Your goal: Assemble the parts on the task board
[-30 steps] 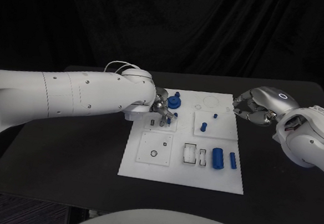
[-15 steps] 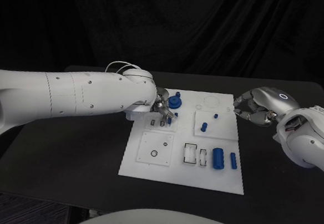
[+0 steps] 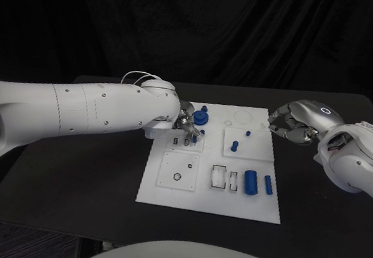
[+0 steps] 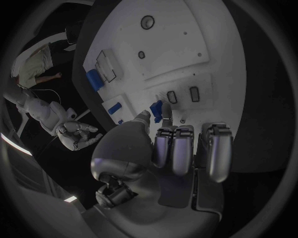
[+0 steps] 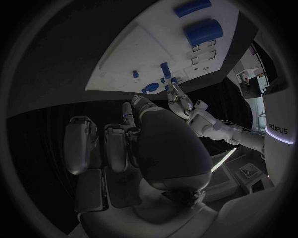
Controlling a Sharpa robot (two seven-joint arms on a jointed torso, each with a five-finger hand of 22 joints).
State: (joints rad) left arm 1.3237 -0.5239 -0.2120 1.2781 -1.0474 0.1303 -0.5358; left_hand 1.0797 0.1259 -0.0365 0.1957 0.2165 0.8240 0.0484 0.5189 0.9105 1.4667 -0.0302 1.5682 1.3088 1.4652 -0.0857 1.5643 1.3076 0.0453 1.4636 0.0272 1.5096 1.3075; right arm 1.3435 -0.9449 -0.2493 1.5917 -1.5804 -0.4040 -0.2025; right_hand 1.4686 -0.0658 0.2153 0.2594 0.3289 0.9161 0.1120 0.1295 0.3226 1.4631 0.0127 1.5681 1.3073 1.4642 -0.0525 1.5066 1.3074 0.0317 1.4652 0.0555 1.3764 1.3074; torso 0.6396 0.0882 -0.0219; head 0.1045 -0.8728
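Over the board's far-left quarter, the left hand (image 3: 185, 127) comes in from the desk's (image 3: 79, 173) left side and hangs low above a small inset panel (image 3: 187, 139) with two narrow slots. In the left wrist view its fingers (image 4: 186, 148) lie side by side, curled forward, and a small blue part (image 4: 158, 106) sits at the thumb tip, apparently pinched there, though the contact itself is too small to be sure of. My reading is that the hand is poised to seat this piece into one of the slots beneath it, which explains the low, nose-down posture.

Just beyond the fingers, a taller blue knob (image 3: 201, 115) stands upright near the far edge of the task board (image 3: 165, 190). Further right, two small blue pegs (image 3: 236, 146) stand in the neighbouring panel. Toward the near-right corner, a thick blue cylinder (image 3: 251, 182) and a thinner blue rod (image 3: 268, 185) lie flat beside two open rectangular recesses (image 3: 224, 178), probably waiting their turn.

Off the board's far-right corner, the right hand (image 3: 291, 127) hovers above the bare desk, touching nothing. Its fingers (image 5: 102, 146) are curled in toward the palm with nothing visible between them, so it looks parked clear of the work while the other arm does the fitting.
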